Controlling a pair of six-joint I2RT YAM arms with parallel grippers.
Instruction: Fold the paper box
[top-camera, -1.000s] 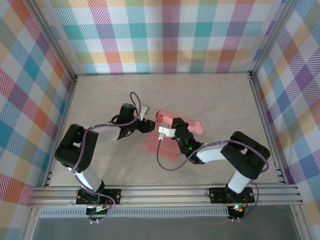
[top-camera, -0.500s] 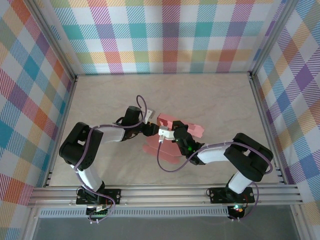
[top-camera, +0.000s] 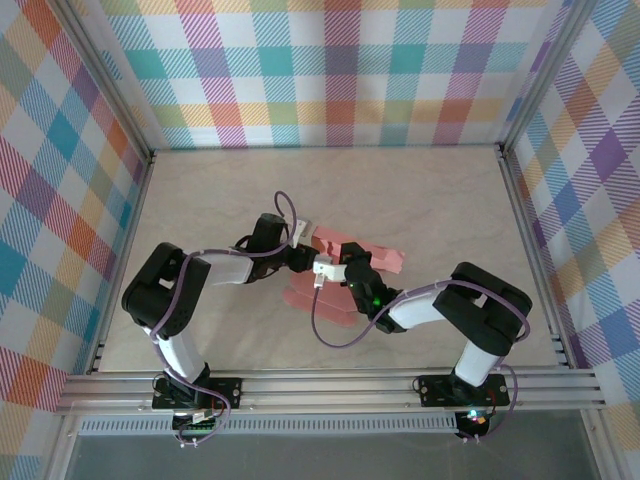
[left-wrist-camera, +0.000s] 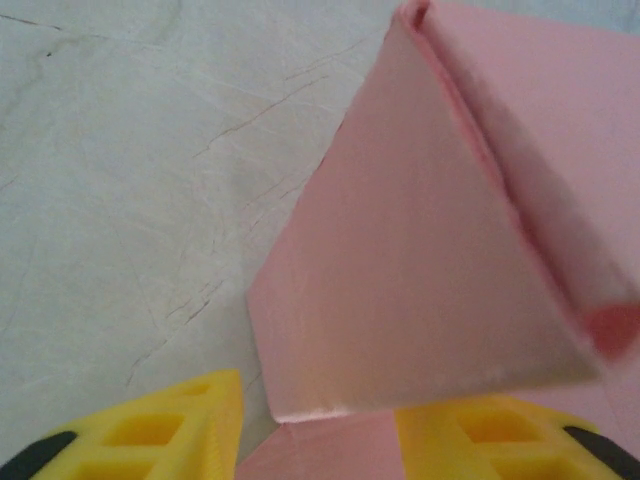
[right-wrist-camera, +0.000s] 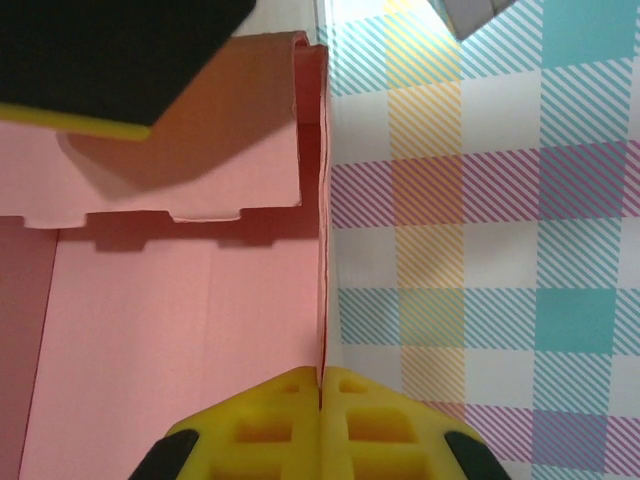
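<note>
Paper box (right-wrist-camera: 180, 330) wall clamped edge-on in right end effector (right-wrist-camera: 321, 375).

Overhead view looking down, wrist views close, sharing the paper box (left-wrist-camera: 430, 250)

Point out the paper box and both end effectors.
paper box (top-camera: 388, 258): top external view, on its right-hand flap.
left end effector (left-wrist-camera: 320, 425): left wrist view, midway between the yellow fingertips.
right end effector (right-wrist-camera: 322, 375): right wrist view, where the fingertips pinch the card edge.
</note>
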